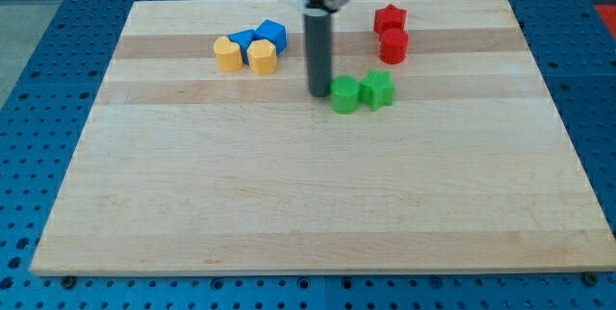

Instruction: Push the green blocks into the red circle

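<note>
— So where is your tip sitting?

— Right now my tip is resting on the wooden board, just beside the green cylinder on its left side as the view has it, touching it or very nearly. I am carrying no jaws at all, only a plain dark rod, so nothing is being spread or pinched.

— And the other green one?

— The green star is lying against the cylinder's right side. So the two are forming a short row running left to right, and I am standing at its left end.

— Which way is the target?

— The red cylinder, which I am taking for the red circle, is lying toward the board's top edge, right of centre, with a red star just above it. From the greens it is sitting up and slightly right. I am judging that a push from where I am would send them rightward, not upward.

— Any writing?

— None that I am making out. The yellow blocks and blue blocks are clustering well apart, toward the top-left.
</note>
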